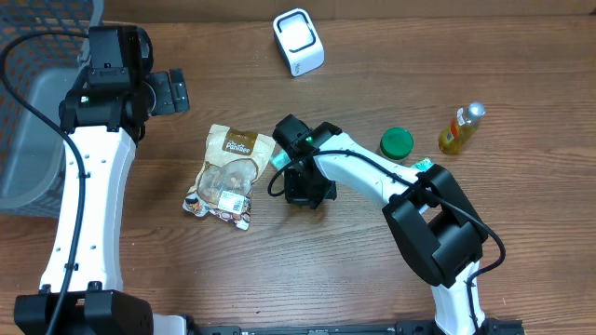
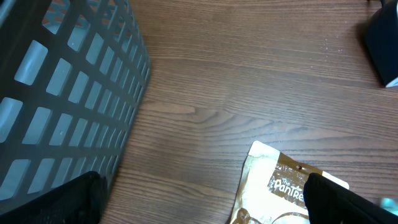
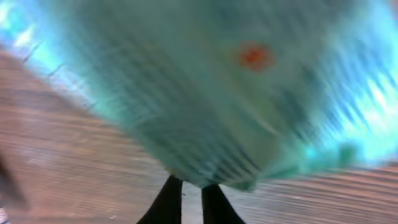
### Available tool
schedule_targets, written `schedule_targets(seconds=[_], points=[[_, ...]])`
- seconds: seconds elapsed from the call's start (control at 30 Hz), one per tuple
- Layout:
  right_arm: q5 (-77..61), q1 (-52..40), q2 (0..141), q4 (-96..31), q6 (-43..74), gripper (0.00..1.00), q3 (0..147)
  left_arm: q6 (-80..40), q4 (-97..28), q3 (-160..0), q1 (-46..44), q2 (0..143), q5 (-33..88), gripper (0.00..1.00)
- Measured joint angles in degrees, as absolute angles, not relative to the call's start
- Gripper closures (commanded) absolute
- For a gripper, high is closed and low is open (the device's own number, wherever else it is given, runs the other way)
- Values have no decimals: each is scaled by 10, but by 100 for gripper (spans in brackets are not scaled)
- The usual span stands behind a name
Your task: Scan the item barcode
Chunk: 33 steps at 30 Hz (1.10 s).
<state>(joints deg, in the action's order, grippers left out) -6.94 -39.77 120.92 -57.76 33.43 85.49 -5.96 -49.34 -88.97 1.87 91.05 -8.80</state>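
A teal packet (image 3: 236,87), blurred, fills most of the right wrist view. Its lower edge sits between the tips of my right gripper (image 3: 191,193), whose jaws are nearly together on it. From overhead the teal packet (image 1: 279,159) shows beside my right gripper (image 1: 289,167), just right of a tan snack bag (image 1: 228,175). The white scanner (image 1: 298,42) stands at the back of the table. My left gripper (image 1: 172,91) is open above the table at the back left. Nothing lies between its fingers (image 2: 348,202), and the snack bag (image 2: 280,186) is to their front right.
A grey slatted basket (image 1: 37,140) stands at the left edge, close to my left gripper, and its wall (image 2: 62,93) fills the left of that wrist view. A green lid (image 1: 396,142) and a yellow bottle (image 1: 461,128) lie to the right.
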Motion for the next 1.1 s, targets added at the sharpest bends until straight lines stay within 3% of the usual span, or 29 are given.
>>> schedule_targets(seconds=[0.17, 0.27, 0.47, 0.6, 0.67, 0.87, 1.1], points=[[9, -397, 1208, -591, 334, 80, 855, -60, -493, -890, 19, 910, -88, 0], [41, -397, 1207, -591, 337, 65, 855, -60, -493, -890, 19, 910, -88, 0], [67, -397, 1206, -624, 328, 63, 862, -60, -493, -890, 19, 910, -88, 0], [76, -394, 1206, -688, 318, 51, 904, -60, -493, -890, 19, 910, -88, 0], [78, -390, 1206, -713, 309, 39, 942, -60, -493, -890, 19, 910, -88, 0], [77, -354, 1182, -747, 291, 37, 1001, -60, -493, -890, 19, 910, -88, 0], [-29, -261, 1175, -755, 238, 44, 1003, -60, -493, -890, 19, 910, -88, 0]])
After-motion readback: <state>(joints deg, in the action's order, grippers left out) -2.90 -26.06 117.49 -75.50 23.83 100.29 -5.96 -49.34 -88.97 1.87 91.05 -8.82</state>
